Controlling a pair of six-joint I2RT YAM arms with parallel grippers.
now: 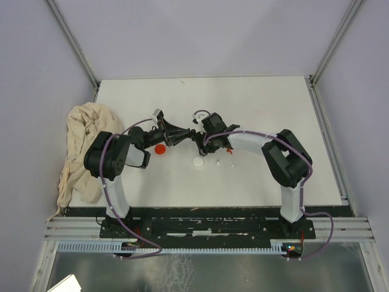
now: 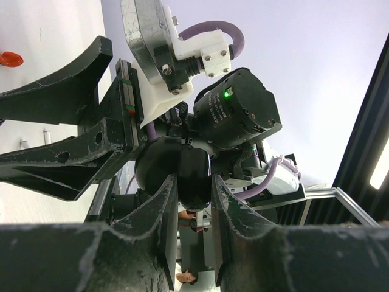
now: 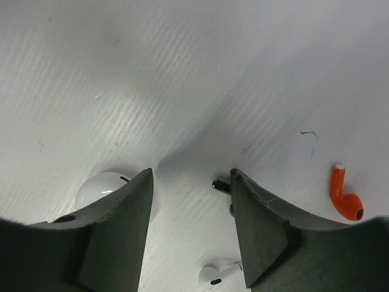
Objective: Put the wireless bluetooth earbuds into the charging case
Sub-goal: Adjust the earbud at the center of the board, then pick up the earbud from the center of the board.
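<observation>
The left gripper (image 2: 193,198) is closed on what appears to be a black round charging case (image 2: 185,167), while the right gripper (image 3: 191,175) is held open and empty, low over the table (image 1: 273,115). A black earbud (image 3: 221,184) is seen just beside one finger's inner edge. The jaws should be centred over it and closed squarely, since so small a piece is easily flicked away. A white earbud (image 3: 214,275) and an orange-red earbud (image 3: 345,199) lie nearby, and a white round case (image 3: 103,186) sits near the other finger, liable to be nudged; a crumpled cloth (image 1: 79,152) lies well apart.
</observation>
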